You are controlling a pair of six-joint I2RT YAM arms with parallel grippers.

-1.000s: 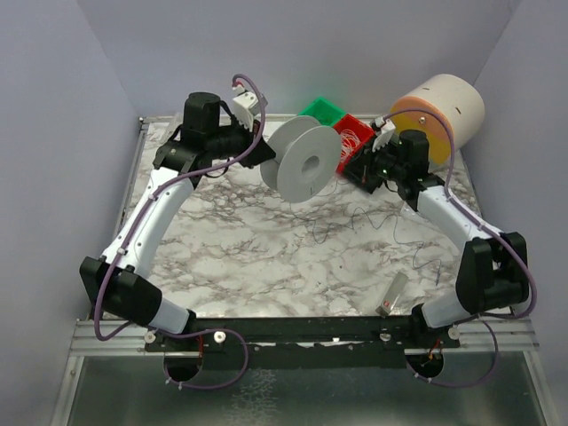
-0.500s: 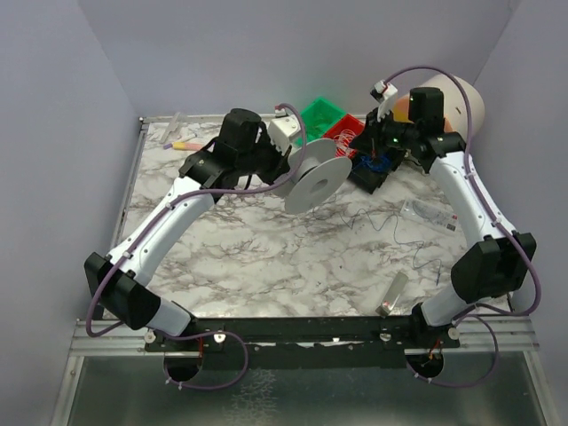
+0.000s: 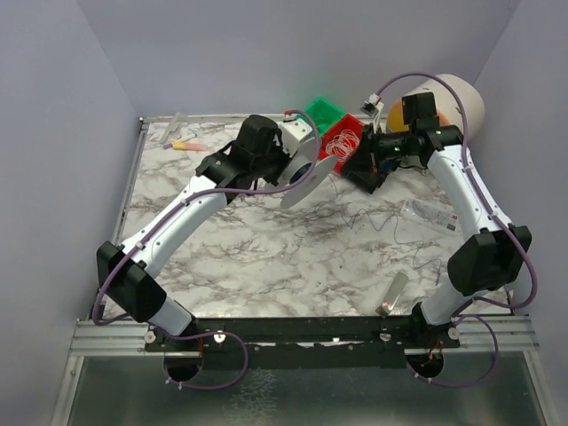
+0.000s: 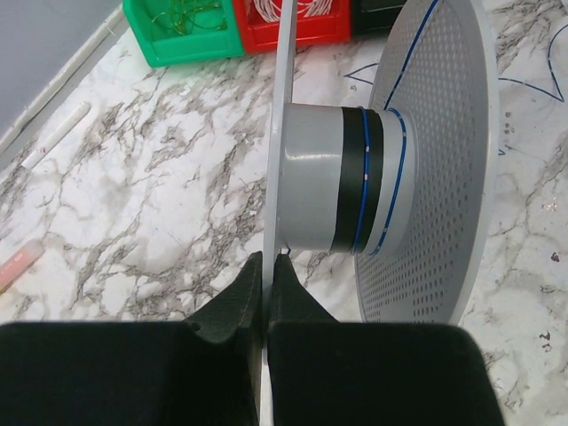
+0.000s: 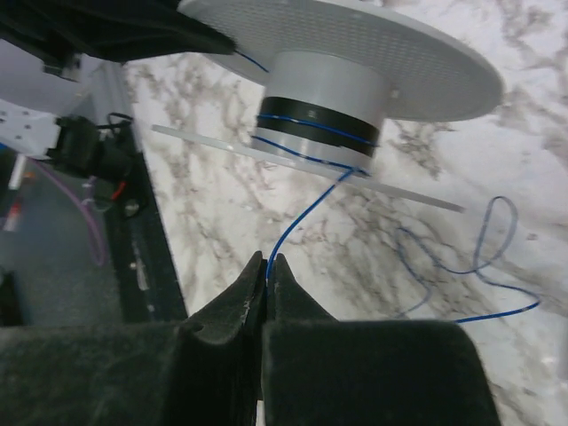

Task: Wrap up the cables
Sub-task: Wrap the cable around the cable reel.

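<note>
**Robot test cell in a laboratory**

A marble-patterned table is enclosed at its left, far and right edges by plain lilac panels. A left arm and a right arm are bolted to an aluminium rail along the near edge. A green bin and a red bin are kept at the far edge

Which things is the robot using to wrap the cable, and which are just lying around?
For the job: thin cable, the spool it winds onto, left gripper holding the spool, right gripper pinching the cable.
Just lying about: green bin, red bin, big cream roll, pink pen, clear packet.
</note>
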